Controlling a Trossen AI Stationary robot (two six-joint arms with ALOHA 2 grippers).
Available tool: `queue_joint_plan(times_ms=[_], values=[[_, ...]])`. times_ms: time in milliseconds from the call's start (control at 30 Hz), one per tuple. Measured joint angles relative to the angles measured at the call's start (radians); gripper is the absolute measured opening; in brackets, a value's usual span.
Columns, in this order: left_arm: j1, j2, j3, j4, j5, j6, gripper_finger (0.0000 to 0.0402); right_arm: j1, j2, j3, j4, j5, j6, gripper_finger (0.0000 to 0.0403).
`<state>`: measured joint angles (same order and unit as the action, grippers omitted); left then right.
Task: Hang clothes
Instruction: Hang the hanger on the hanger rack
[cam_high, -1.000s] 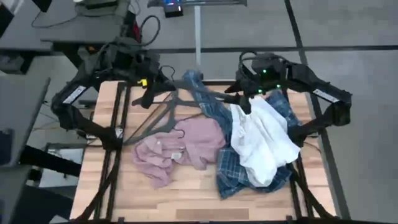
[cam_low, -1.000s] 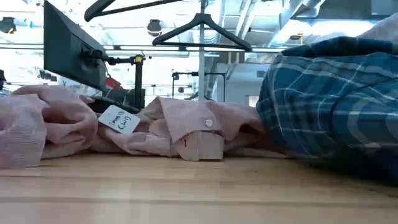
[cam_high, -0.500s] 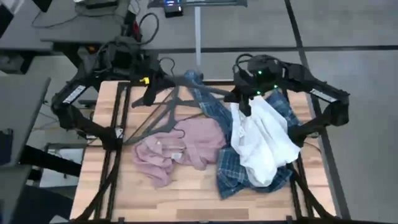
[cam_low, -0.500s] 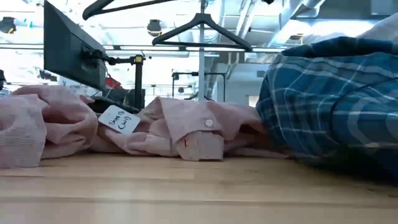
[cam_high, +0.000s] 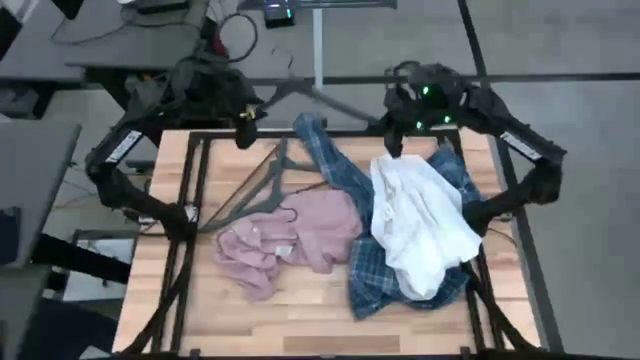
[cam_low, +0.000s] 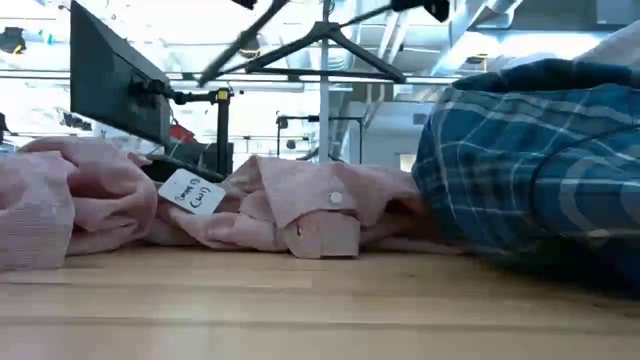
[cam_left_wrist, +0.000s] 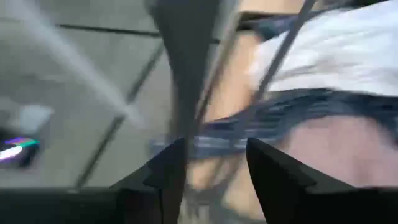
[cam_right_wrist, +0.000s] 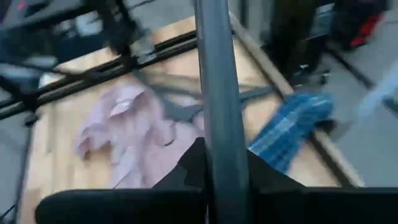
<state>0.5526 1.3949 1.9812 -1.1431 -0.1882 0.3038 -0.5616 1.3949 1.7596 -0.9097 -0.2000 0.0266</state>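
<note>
Three shirts lie on the wooden table: a pink one (cam_high: 290, 240) at the middle, a blue plaid one (cam_high: 345, 175) to its right, and a white one (cam_high: 420, 225) on top of the plaid. Over the table's far edge a dark grey hanger (cam_high: 330, 102) hangs in the air between my two grippers. My right gripper (cam_high: 397, 138) is shut on the hanger's right arm. My left gripper (cam_high: 243, 127) is open at the hanger's left end. In the left wrist view the hanger's bar (cam_left_wrist: 186, 68) runs close along one finger (cam_left_wrist: 171, 165). My left gripper stands open around the hanger's left arm; I cannot tell whether a finger touches it. My right gripper pinches the hanger's right arm (cam_right_wrist: 217, 134) between its two fingers, slanting down from the table's right far side. The bar runs on ahead of the fingers. The hanger is clear of the table and the shirts.
A second dark hanger (cam_high: 250, 190) lies on the table with its hook (cam_high: 290, 212) on the pink shirt. Black frame rails (cam_high: 190, 200) run along the table's sides. A rack pole (cam_high: 318, 55) stands beyond the far edge, with another hanger (cam_low: 325, 45) on it. Bare wood (cam_high: 300, 320) lies near the front.
Both grippers have moved toward the table's far edge. The grey hanger has gone with them, from over the plaid shirt's top end to past the far edge, and it has swung round.
</note>
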Motion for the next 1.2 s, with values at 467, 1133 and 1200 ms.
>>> queue_joint_plan(times_ms=[467,1133,1200], values=[[0.092,-0.002,0.000,-0.032,0.053,0.007,0.0151,-0.401,0.062,0.001,0.352,-0.355,-0.081,0.0020],[0.112,-0.002,0.000,-0.013,0.051,-0.115,0.0151,-0.490,0.322,0.001,0.727,-0.563,-0.043,0.0020],[0.111,-0.002,0.000,-0.013,0.052,-0.122,0.0151,-0.486,0.342,0.001,0.750,-0.563,-0.042,0.0020]])
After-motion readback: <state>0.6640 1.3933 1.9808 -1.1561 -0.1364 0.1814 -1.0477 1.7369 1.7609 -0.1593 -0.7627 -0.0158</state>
